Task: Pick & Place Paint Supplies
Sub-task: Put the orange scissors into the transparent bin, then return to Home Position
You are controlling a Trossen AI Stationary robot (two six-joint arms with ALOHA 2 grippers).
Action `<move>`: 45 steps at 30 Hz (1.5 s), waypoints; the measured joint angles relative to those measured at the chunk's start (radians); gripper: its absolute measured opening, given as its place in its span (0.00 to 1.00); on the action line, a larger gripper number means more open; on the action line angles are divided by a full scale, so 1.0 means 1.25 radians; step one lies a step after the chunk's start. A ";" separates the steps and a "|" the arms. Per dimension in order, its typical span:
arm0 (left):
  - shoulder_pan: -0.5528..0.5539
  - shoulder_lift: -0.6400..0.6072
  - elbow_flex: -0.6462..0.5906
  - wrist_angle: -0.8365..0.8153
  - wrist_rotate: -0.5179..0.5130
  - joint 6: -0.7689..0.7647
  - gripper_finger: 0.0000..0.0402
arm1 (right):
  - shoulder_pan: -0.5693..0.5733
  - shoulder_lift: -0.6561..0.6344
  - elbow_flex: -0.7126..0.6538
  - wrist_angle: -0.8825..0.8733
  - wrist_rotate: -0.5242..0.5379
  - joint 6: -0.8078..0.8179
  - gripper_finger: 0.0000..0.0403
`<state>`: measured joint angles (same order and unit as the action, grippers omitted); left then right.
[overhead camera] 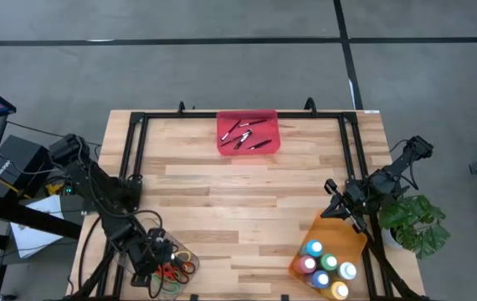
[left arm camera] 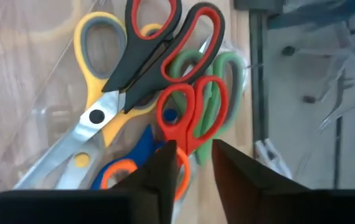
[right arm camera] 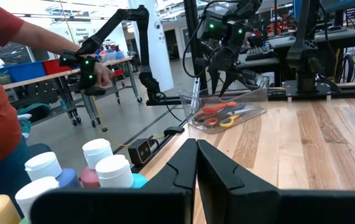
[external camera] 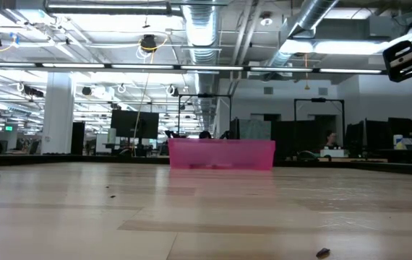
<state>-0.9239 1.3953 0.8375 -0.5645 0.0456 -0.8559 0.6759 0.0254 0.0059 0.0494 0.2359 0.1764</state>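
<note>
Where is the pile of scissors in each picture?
High view: scissors at the bottom left, under the left claw.
Low view: not in it.
Left wrist view: scissors fill the middle.
Right wrist view: scissors in the clear tray, centre.
Shared landmark: the clear tray.

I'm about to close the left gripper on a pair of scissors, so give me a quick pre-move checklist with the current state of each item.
1. Left gripper over the clear tray of scissors: ok, it hangs just above the pile.
2. Fingers parted enough to take a handle: ok, a narrow gap shows between them.
3. Target lined up: ok, the red-orange scissors lie directly ahead of the fingertips.
4. Target free of the others: not ok, it lies tangled with the green scissors and the black-and-red scissors.
5. Right gripper out of the way: ok, shut, by the orange tray.
6. Person clear of the table: cannot tell.
</note>
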 joint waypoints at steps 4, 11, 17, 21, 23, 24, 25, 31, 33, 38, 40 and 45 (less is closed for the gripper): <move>0.017 -0.025 0.000 0.041 0.001 -0.054 0.33 | 0.000 0.000 0.000 0.000 0.000 0.000 0.02; 0.062 -0.174 0.000 0.166 0.001 -0.100 0.40 | 0.000 0.000 0.000 0.000 0.000 0.000 0.02; 0.100 -0.340 0.000 0.229 -0.199 -0.025 0.25 | 0.000 0.000 0.000 0.000 0.000 0.000 0.02; 0.138 -0.445 0.000 0.281 -0.343 0.113 0.05 | 0.000 0.000 0.000 0.000 0.000 0.000 0.02; 0.164 -0.495 0.000 0.318 -0.364 0.191 0.02 | 0.000 0.000 0.000 0.000 0.000 0.000 0.02; 0.176 -0.519 0.000 0.332 -0.367 0.226 0.02 | 0.000 0.000 0.000 0.000 0.000 0.000 0.02; 0.190 -0.542 0.000 0.341 -0.366 0.261 0.02 | 0.000 0.000 0.000 0.000 0.000 0.000 0.02; 0.239 -0.679 0.000 0.339 -0.366 0.412 0.00 | 0.000 0.000 0.000 0.000 0.000 0.000 0.02; 0.243 -0.720 0.000 0.339 -0.366 0.448 0.00 | 0.000 0.000 0.000 0.000 0.000 0.000 0.02; 0.242 -0.794 0.000 0.272 -0.366 0.496 0.00 | 0.000 0.000 0.000 0.000 0.000 0.000 0.02; 0.242 -0.818 -0.016 0.258 -0.366 0.499 0.00 | 0.000 0.000 0.000 0.000 0.000 0.000 0.02; 0.242 -0.885 -0.154 0.304 -0.365 0.475 0.00 | 0.000 0.000 0.000 0.000 0.000 0.000 0.02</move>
<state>-0.6212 0.2885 0.6452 -0.1839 -0.4106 -0.2622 0.6762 0.0251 0.0063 0.0494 0.2359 0.1762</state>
